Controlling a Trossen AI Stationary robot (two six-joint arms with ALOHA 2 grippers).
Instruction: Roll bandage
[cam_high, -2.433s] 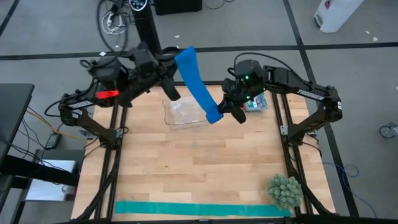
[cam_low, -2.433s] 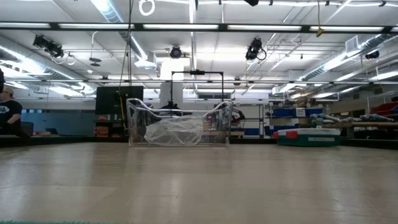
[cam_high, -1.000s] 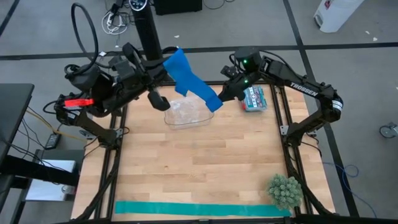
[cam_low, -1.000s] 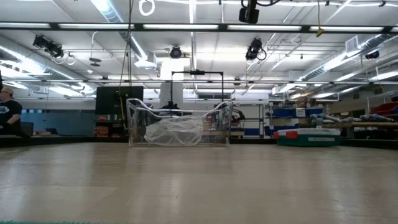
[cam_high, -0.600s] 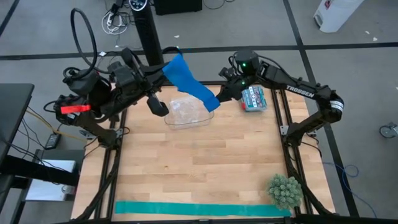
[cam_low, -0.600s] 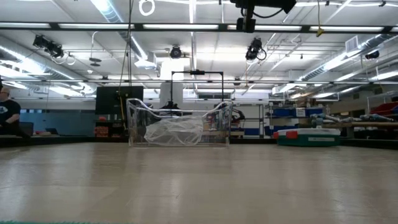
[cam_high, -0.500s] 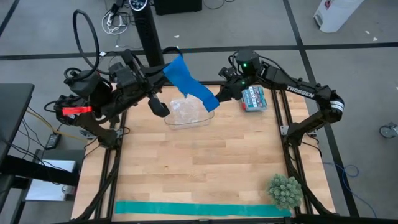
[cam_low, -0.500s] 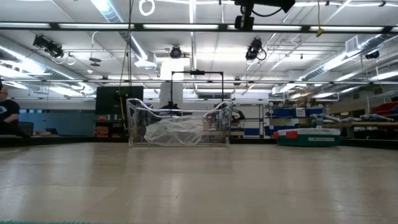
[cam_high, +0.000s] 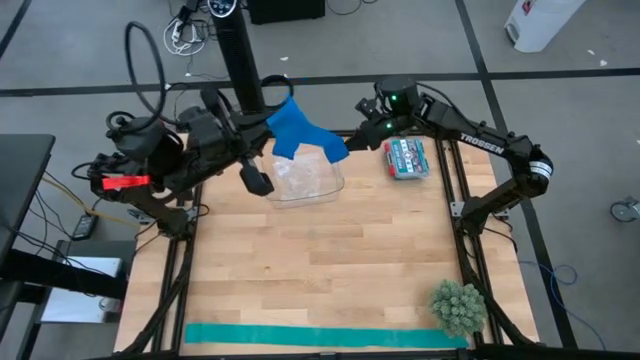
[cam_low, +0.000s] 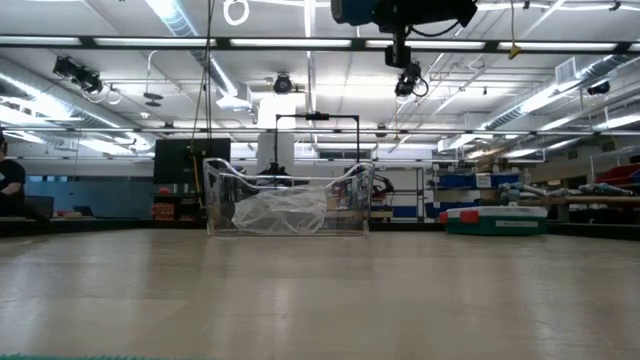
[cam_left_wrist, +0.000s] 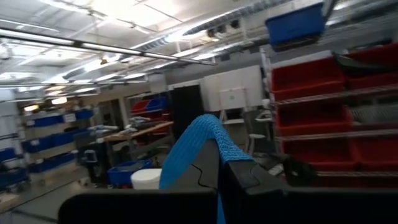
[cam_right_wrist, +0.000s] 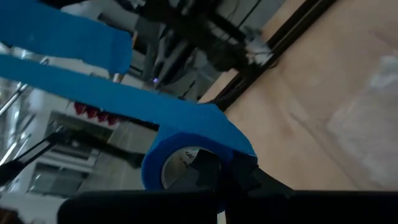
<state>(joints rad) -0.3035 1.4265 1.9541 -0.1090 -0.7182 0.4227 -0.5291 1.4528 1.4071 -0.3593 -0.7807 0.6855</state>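
The bandage (cam_high: 303, 139) is held aloft at upper centre of the high view: its rolled end pinched by the right hand (cam_high: 356, 138), its strip end pinched by the left hand (cam_high: 268, 128).

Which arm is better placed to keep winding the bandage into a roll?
Right. The right pincer grips the rolled end of the bandage, while the left pincer only holds up the loose strip.
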